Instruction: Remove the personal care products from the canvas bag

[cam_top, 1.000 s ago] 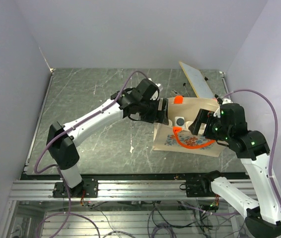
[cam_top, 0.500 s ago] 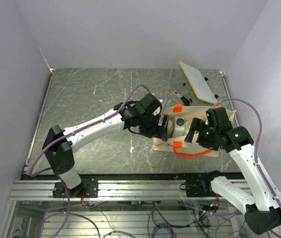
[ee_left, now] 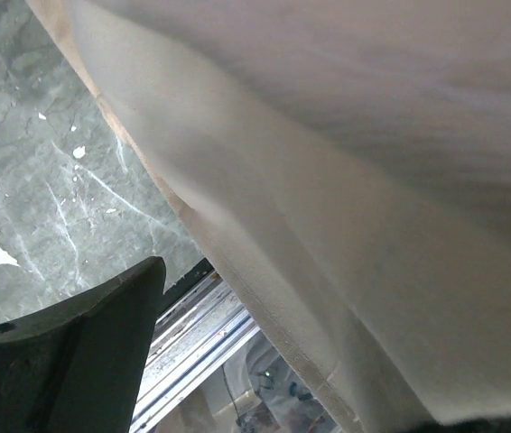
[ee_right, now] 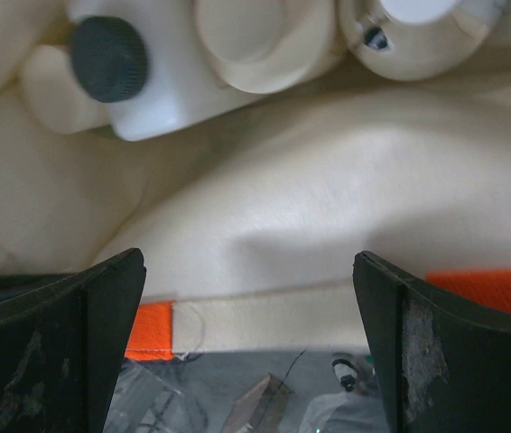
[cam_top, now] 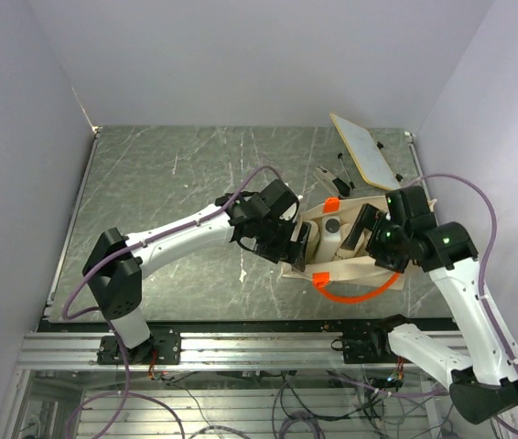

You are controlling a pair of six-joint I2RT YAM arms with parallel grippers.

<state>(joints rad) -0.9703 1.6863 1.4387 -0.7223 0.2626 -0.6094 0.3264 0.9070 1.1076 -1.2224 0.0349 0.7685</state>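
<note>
The canvas bag stands tipped with its mouth facing up, between both arms. Inside it shows a white bottle with a dark cap. My left gripper is at the bag's left wall. The left wrist view is mostly canvas, and one dark finger stands apart from it. My right gripper is open over the bag's open mouth, by its near rim. Beyond that rim lie a white bottle with a black cap, a cream round one and a pale round one.
A flat tan board leans at the back right, with a small dark clip near it. An orange handle loops out of the bag toward the table's near rail. An orange tab sits on the far rim.
The bag went from showing its printed near side to hiding it. Both grippers moved in toward it and nearer the rail. The right jaws spread a little wider.
</note>
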